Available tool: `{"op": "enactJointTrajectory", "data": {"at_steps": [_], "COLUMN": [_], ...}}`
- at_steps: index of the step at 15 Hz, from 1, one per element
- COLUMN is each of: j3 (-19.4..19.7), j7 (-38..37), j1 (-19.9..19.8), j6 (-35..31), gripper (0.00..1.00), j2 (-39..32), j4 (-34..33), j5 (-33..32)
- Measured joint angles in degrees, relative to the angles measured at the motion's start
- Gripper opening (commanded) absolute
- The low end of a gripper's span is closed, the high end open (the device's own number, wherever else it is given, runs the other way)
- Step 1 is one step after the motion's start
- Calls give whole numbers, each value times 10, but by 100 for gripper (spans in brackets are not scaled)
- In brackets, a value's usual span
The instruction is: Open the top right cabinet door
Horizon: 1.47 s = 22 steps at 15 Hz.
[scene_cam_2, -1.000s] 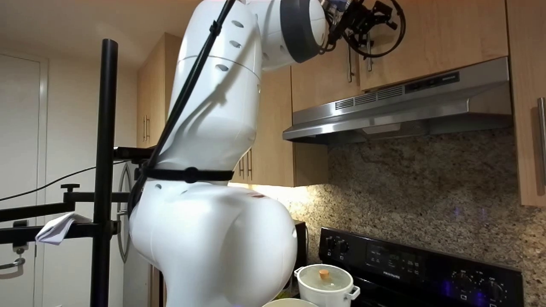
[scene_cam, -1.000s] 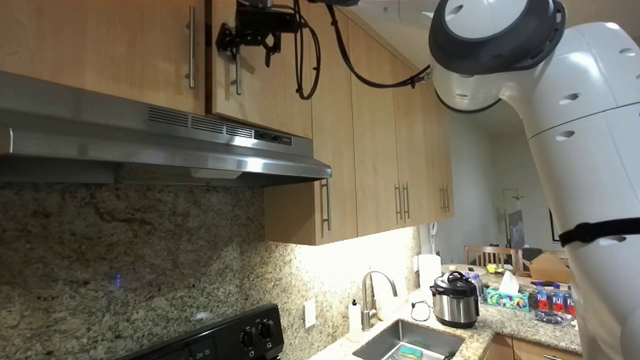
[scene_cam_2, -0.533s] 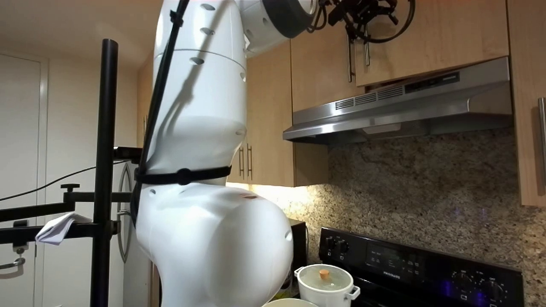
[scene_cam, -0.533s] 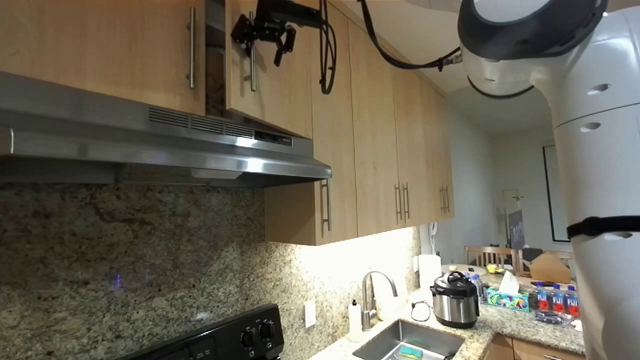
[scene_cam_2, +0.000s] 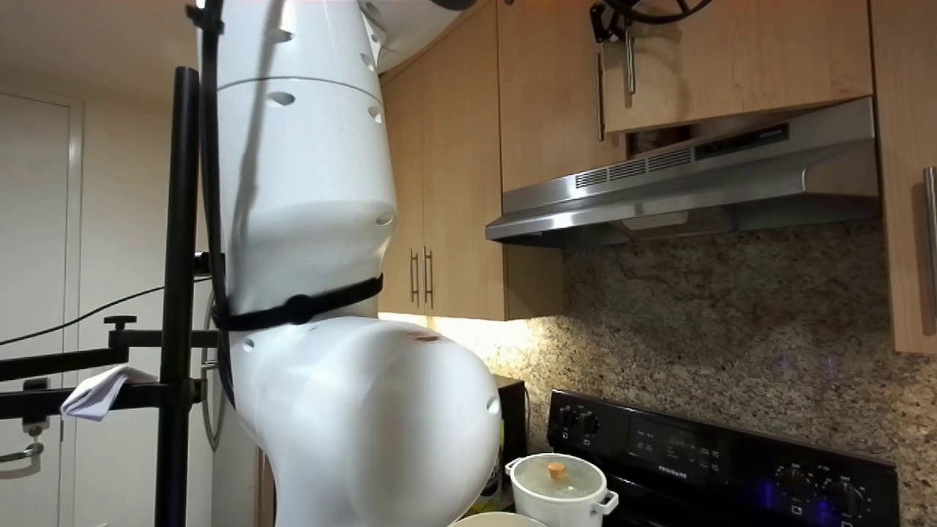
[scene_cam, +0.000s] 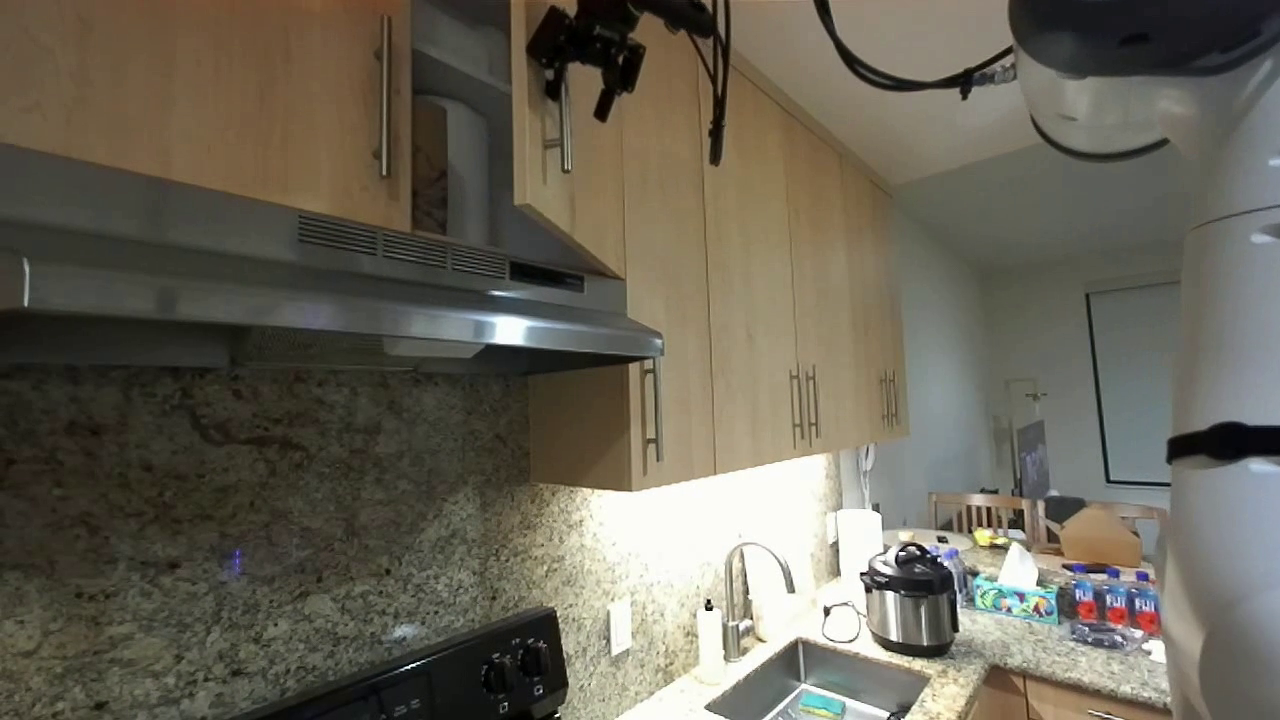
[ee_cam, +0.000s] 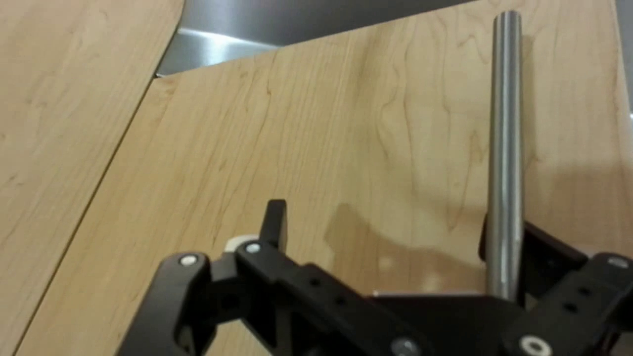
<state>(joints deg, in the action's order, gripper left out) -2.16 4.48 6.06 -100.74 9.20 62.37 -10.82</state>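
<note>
Light-wood cabinets (scene_cam: 750,280) run along a kitchen wall, over a speckled granite backsplash (scene_cam: 300,520). High among them, the claw (ee_cam: 382,222) has its jaws spread wide and is clamped on nothing: the slim metal bar handle (ee_cam: 507,153) stands between the two, close by one of the fingers (ee_cam: 549,249), which reaches in behind the bar. Whether they touch is hard to tell, but such a placing would serve as a hook, letting the top right cabinet door (ee_cam: 306,148) be drawn along without a tight grip. That suits a hinged panel, since the bar is free to turn against the finger.

Its place is above the range hood (scene_cam: 330,290), hinged on the edge away from the handle, and it stands partly open; the twin door (scene_cam: 200,100) alongside is closed. A pale upright column (scene_cam: 468,170), perhaps a duct, shows in the gap. More swing seems called for, and the finger could slip off the bar as the angle grows.

Further out, a stone surface (scene_cam: 1050,665) carries a pressure cooker (scene_cam: 910,610) and a tissue box (scene_cam: 1015,600) near the sink (scene_cam: 865,670); a white lidded pot (scene_cam_2: 560,505) stands near the black stove panel (scene_cam_2: 681,446).
</note>
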Motion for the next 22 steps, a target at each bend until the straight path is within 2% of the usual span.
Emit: {"op": "enactJointTrajectory", "data": {"at_steps": [6,11,16,22], "j3": [77,181,328,553], "j7": [143,302,493,694], "j1": [2,17,23,49], "j6": [71,83,123,172], "gripper": [100,100,100,100], "j2": [75,98,79,3], "j4": [26,38,8,-85], "j5": [47,154,309,403]}}
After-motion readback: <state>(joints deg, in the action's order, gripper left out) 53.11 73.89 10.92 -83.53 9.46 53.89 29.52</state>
